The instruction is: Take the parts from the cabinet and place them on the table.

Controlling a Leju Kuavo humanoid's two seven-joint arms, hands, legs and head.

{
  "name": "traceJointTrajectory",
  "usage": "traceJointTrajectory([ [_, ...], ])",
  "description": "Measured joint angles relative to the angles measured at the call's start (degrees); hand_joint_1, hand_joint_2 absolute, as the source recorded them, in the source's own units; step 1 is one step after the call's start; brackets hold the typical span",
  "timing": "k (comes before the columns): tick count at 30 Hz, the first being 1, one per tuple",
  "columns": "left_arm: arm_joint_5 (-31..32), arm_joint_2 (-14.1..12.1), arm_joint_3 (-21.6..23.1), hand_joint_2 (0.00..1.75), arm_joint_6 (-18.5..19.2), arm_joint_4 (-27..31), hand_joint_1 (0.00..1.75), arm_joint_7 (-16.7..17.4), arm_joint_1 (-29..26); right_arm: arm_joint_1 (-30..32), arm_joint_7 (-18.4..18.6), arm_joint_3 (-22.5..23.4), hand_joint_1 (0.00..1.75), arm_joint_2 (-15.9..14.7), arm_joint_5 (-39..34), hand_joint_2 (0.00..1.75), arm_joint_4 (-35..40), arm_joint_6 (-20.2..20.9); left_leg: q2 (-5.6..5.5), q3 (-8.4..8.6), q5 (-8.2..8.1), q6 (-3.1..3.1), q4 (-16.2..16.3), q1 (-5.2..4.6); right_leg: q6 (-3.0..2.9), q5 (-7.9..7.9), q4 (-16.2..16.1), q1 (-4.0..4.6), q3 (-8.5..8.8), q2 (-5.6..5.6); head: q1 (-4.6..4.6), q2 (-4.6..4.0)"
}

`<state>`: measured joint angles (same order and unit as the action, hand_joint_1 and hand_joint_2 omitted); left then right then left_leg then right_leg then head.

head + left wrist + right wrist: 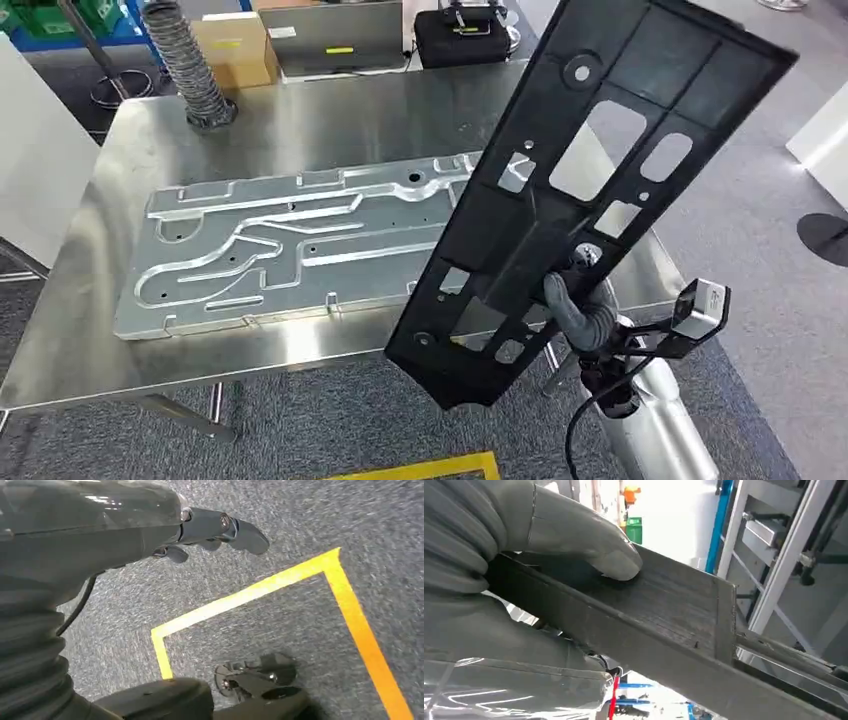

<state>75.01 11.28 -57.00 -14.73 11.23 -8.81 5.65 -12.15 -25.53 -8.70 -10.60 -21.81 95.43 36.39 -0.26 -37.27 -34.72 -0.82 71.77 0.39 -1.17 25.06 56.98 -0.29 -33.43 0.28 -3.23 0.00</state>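
Note:
A long black plastic panel (590,170) with cut-out windows slants over the right end of the steel table (70,340), lifted above it. My right hand (580,310) grips the panel near its lower end, thumb pressed on its face (614,562). In the right wrist view the panel's dark edge (659,630) runs across under my thumb. A silver machined metal plate (290,245) lies flat on the table's middle, partly covered by the panel. My left hand (200,530) hangs over grey carpet, fingers loosely extended, holding nothing.
A grey corrugated hose (190,60) stands at the table's far left corner. A cardboard box (235,45), a grey case (340,35) and a black bag (465,35) sit beyond the far edge. Yellow tape (280,582) marks the carpet.

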Motion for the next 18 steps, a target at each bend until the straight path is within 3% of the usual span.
traceJointTrajectory([
  [1,0.0,0.0,0.0,1.75,0.0,0.0,0.00,0.0,-0.1,0.0,0.1,0.0,1.75,0.0,0.2,1.75,0.0,0.0,0.01,-2.35,-0.84,-0.11,3.7,0.01,-0.01,0.26,0.0,0.01,0.24,0.02,0.00,0.00],
  [2,0.0,0.0,0.0,1.75,0.0,0.0,0.00,0.0,0.0,0.1,0.1,-0.1,1.75,0.0,0.2,1.75,0.0,-0.1,0.02,-3.60,0.05,-0.19,4.8,0.02,0.02,0.57,0.0,0.00,0.66,0.03,0.00,0.00],
  [3,0.1,0.0,0.0,1.75,0.0,0.0,0.00,0.0,0.1,0.2,0.2,-0.1,1.75,0.0,0.2,1.75,0.0,-0.2,0.03,-3.20,2.34,-0.16,2.9,0.06,0.08,0.95,0.0,0.00,1.19,0.05,0.00,0.00],
  [5,0.1,0.0,0.0,1.75,0.0,0.0,0.00,0.1,0.1,0.2,0.3,-0.1,1.75,0.0,0.2,1.75,0.0,-0.3,0.06,0.69,9.16,0.22,-7.1,0.07,0.30,1.86,0.1,0.01,2.60,0.11,0.00,0.00],
  [6,0.1,0.0,0.0,1.75,0.0,0.0,0.00,0.1,0.0,0.2,0.3,0.0,1.75,0.0,0.2,1.75,0.0,-0.3,0.16,2.25,11.45,0.58,-11.8,0.05,0.51,2.33,0.1,0.01,3.16,0.11,0.00,0.00],
  [8,0.1,-0.1,0.0,1.75,0.0,0.0,0.00,0.1,0.0,0.1,0.4,0.0,1.75,0.0,0.2,1.75,0.0,-0.3,0.21,3.24,10.48,0.75,-12.7,-0.37,0.94,2.70,0.3,0.49,3.23,0.19,0.00,0.00],
  [9,0.1,-0.1,0.0,1.75,0.0,0.0,0.00,0.1,0.1,0.1,0.4,0.0,1.75,0.0,0.3,1.75,0.0,-0.3,0.19,3.63,9.89,1.14,-13.6,-0.18,1.14,2.74,0.5,0.38,2.97,0.20,0.00,0.00],
  [11,0.1,-0.1,0.0,1.75,0.0,0.0,0.00,0.2,0.0,0.2,0.5,0.0,1.75,0.0,0.3,1.75,0.1,-0.3,-0.01,3.30,9.68,1.60,-13.4,-0.35,1.64,2.85,0.1,0.28,2.98,0.09,0.00,0.00],
  [13,0.1,-0.1,0.0,1.75,0.0,0.0,0.00,0.2,-0.1,0.2,0.6,0.2,1.75,0.2,0.3,1.75,0.5,-0.3,-0.02,4.13,9.79,2.23,-14.3,0.16,2.37,3.68,0.8,0.14,3.28,0.07,0.02,0.00],
  [14,0.1,0.0,0.0,1.75,0.0,0.0,0.00,0.2,0.0,-0.1,0.5,0.3,1.75,0.3,0.3,1.75,0.5,-0.3,0.02,4.46,9.57,2.58,-14.4,0.20,2.67,4.94,3.4,0.16,2.00,0.05,0.02,0.00],
  [16,0.1,0.0,0.1,1.75,0.0,0.0,0.00,0.2,0.1,-0.1,0.5,0.3,1.75,0.3,0.3,1.75,0.5,-0.3,0.04,4.72,9.20,2.88,-14.4,0.16,3.21,8.88,13.4,-0.15,-3.82,0.03,0.00,0.00],
  [17,0.1,-0.1,0.1,1.75,0.0,0.0,0.00,0.2,0.0,0.2,0.6,0.3,1.75,0.4,0.3,1.75,0.5,-0.3,0.04,4.83,9.00,2.90,-14.4,0.14,3.36,9.89,17.3,-0.21,-6.40,0.03,0.02,0.00],
  [18,0.1,-0.1,0.0,1.75,0.0,0.0,0.00,0.2,-0.1,0.3,0.6,0.3,1.75,0.3,0.3,1.75,0.4,-0.3,0.02,5.06,8.74,2.88,-14.3,0.13,3.42,9.49,19.5,-0.27,-8.37,0.03,0.00,0.00],
])
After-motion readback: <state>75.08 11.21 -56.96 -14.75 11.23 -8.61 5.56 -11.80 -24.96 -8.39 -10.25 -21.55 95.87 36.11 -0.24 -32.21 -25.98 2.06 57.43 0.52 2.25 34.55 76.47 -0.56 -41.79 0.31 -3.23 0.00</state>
